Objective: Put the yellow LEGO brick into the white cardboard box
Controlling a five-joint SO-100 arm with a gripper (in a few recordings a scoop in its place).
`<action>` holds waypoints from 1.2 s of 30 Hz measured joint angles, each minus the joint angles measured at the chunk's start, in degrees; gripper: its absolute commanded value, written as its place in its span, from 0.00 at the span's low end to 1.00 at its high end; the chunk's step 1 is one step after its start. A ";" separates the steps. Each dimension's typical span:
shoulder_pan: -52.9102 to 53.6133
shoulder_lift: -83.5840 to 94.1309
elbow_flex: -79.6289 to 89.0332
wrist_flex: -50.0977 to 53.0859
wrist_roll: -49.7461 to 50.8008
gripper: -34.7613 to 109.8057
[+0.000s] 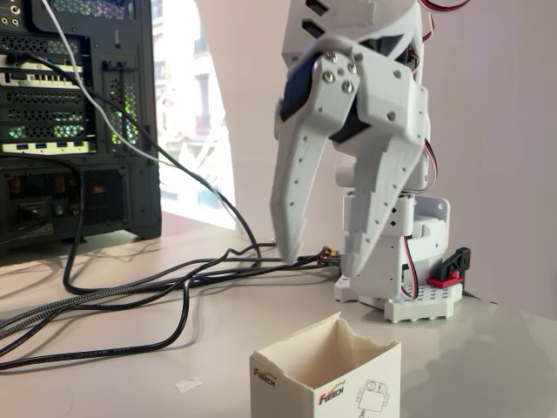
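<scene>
Below the pincer point(320, 254), nearer the camera, the box point(327, 376) stands open-topped on the tabletop point(130, 383). Its fingers hang spread apart, holding nothing, tips pointing down. Behind them sits the arm's white base point(424, 300); black cables point(130, 300) trail off left toward a computer tower point(78, 122). I can't spot the brick.

In the fixed view, the white cardboard box point(329, 376) stands on the tabletop point(130, 383) at the front. The gripper point(326, 259) hangs above and behind it. A computer case point(78, 122) stands far left, cables point(130, 296) trailing toward the arm's base point(418, 296).
</scene>
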 measured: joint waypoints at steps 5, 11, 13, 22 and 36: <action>2.46 4.22 3.43 -1.32 -10.63 0.18; 5.19 9.05 7.91 -1.76 -20.92 0.19; 6.33 11.60 10.99 -2.55 -24.52 0.20; 11.07 29.88 26.28 -3.43 -37.71 0.19; 17.93 48.34 39.20 -4.13 -45.00 0.18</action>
